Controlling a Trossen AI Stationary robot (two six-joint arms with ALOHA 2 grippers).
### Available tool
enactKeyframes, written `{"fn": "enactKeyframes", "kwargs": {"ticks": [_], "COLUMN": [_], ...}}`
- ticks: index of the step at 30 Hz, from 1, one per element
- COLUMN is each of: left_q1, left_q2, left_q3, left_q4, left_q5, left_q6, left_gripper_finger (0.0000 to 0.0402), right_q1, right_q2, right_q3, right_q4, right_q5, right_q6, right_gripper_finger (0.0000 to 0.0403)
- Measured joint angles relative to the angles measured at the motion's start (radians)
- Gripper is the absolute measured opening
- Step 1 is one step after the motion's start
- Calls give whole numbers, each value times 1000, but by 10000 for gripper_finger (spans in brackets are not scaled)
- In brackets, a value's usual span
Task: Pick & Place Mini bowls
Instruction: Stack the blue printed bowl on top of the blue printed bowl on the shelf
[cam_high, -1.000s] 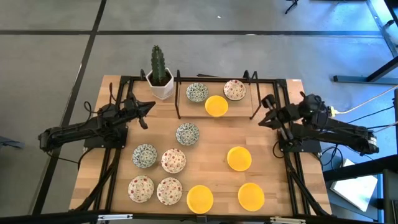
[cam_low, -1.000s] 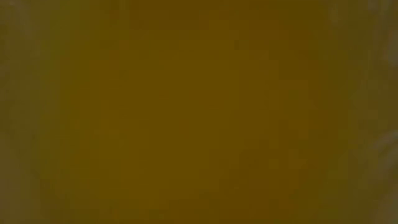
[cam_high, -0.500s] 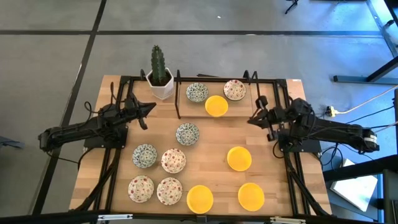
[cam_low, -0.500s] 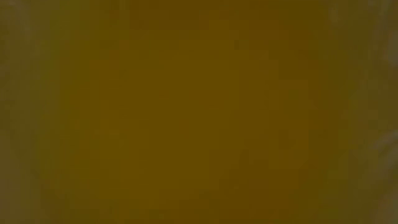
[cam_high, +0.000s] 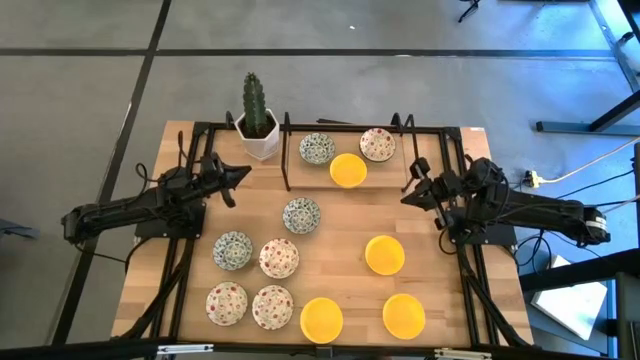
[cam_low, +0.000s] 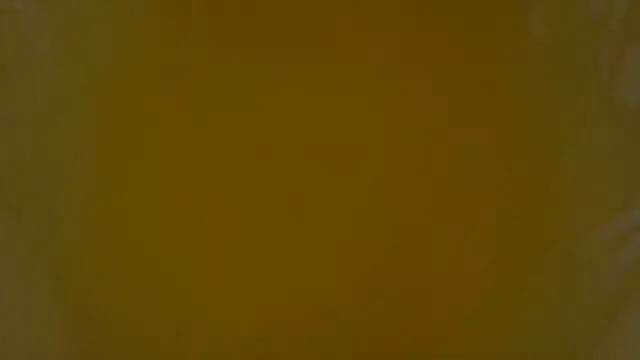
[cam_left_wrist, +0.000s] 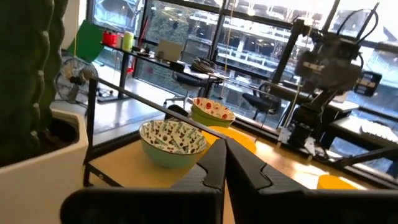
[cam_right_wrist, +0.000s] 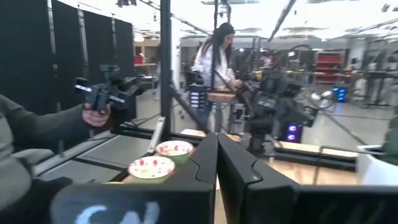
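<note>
my wooden table (cam_high: 440, 270), near edge first. along the near edge sit four mini bowls: two red-speckled bowls (cam_high: 227, 303) side by side toward the near left corner, a yellow bowl (cam_high: 322, 319) at the middle, just apart from the second speckled one, and another yellow bowl (cam_high: 404, 315) toward the near right corner, apart from it.

one row farther in: a blue-green patterned bowl (cam_high: 232, 250) just apart from a speckled bowl (cam_high: 279, 258) on the left half, and a lone yellow bowl (cam_high: 385, 254) on the right half. a second patterned bowl (cam_high: 302, 215) stands alone near the table's centre.

at the far edge, inside the black frame rack (cam_high: 288, 160), three bowls cluster: a patterned one (cam_high: 317, 148), a yellow one (cam_high: 348, 169) and a speckled one (cam_high: 378, 144).

my left gripper (cam_high: 236, 176) hangs over the left edge, fingers pressed together, holding nothing; its wrist view looks past the closed fingers (cam_left_wrist: 214, 163) at the patterned rack bowl. my right gripper (cam_high: 413, 193) hangs over the right edge, just beside the rack's right post, fingers likewise together (cam_right_wrist: 208, 158) and empty.

cactus in a white pot (cam_high: 257, 122) at the far left corner. the low view is a uniform dark yellow-brown field; nothing can be told from it. beyond the table, the right wrist view shows a person's hand (cam_right_wrist: 94, 116) holding a dark device and another person (cam_right_wrist: 214, 62) standing farther back.
</note>
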Motion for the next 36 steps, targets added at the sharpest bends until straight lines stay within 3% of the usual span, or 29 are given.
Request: {"fn": "enactKeyframes", "kwargs": {"ticks": [7, 12, 18, 26, 31, 36], "left_q1": [-56, -164, -356, -514, -527, -529], "left_q2": [9, 79, 255, 482, 568, 664], "left_q3": [0, 49, 144, 300, 367, 456], "left_q4": [-4, 0, -15, -119, -135, -171], "left_q5": [134, 127, 5, -195, -208, -183], "left_q6": [-96, -165, -134, -99, -97, -89], "left_gripper_finger": [4, 3, 3, 3, 3, 3], "right_q1": [68, 106, 145, 147, 147, 147], "right_q2": [0, 0, -1, -48, -67, -65], "right_q3": [-12, -12, -12, -10, -9, -8], "right_q4": [-6, 40, 51, 50, 15, -108], "right_q5": [0, 19, 138, 45, 44, 80], "right_q6": [11, 23, 38, 47, 78, -34], "right_gripper_finger": [10, 10, 10, 10, 10, 10]}}
